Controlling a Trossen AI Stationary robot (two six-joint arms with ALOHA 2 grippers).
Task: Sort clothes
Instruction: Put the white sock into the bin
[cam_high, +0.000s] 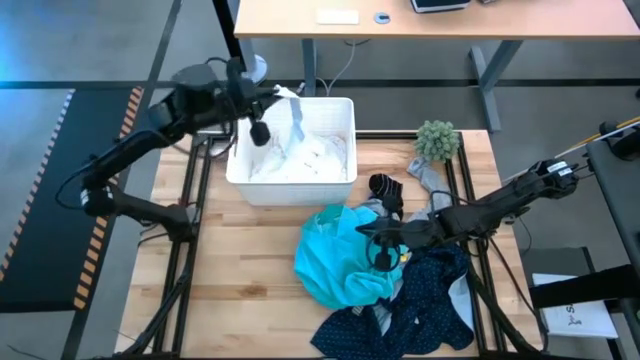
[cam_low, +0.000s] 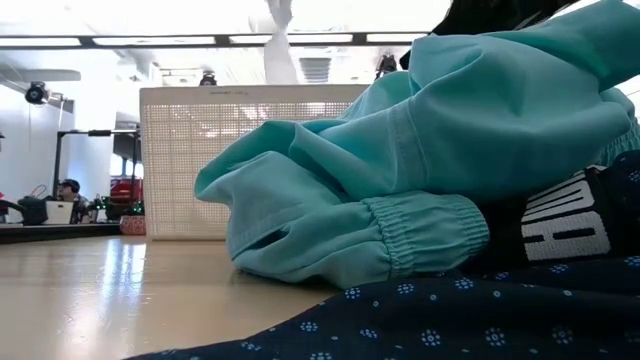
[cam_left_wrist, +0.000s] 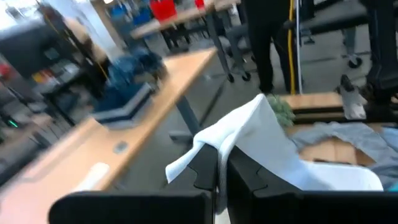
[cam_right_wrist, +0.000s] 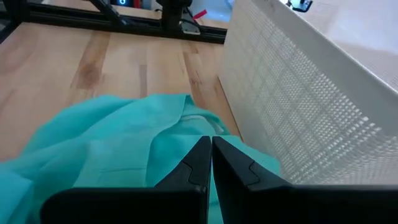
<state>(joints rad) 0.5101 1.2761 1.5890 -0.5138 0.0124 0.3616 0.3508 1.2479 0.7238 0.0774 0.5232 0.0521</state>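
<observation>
My left gripper (cam_high: 274, 96) hovers over the white ribbed basket (cam_high: 245, 180) at the table's far left, shut on a white garment (cam_high: 296, 122) that hangs over the basket's inside. White clothes (cam_high: 320, 158) lie in the basket. A teal garment (cam_high: 335, 262) lies heaped at mid-table, with my right gripper (cam_high: 381, 246) shut at its right part. A navy dotted garment (cam_high: 425, 310) spreads along the near edge. A grey and light blue garment (cam_high: 430, 190) and a black piece with white lettering (cam_low: 560, 228) lie beside the heap. My left gripper pinches a fold of the white garment (cam_left_wrist: 231, 144) between its two fingertips (cam_left_wrist: 202, 168), coming nearly level from the table's left. The cloth drapes slack to both sides of the fingers and hangs down (cam_low: 278, 45) toward the basket's rim. My right gripper has its shut fingertips (cam_right_wrist: 200, 152) just over the teal garment (cam_right_wrist: 124, 143); whether they touch or hold it I cannot tell.
A small fuzzy green plant (cam_high: 437, 140) stands at the far right of the table. Bare wood (cam_high: 230, 280) lies near left. A long desk (cam_high: 440, 20) stands beyond the far edge. A person (cam_left_wrist: 261, 43) stands in the room behind.
</observation>
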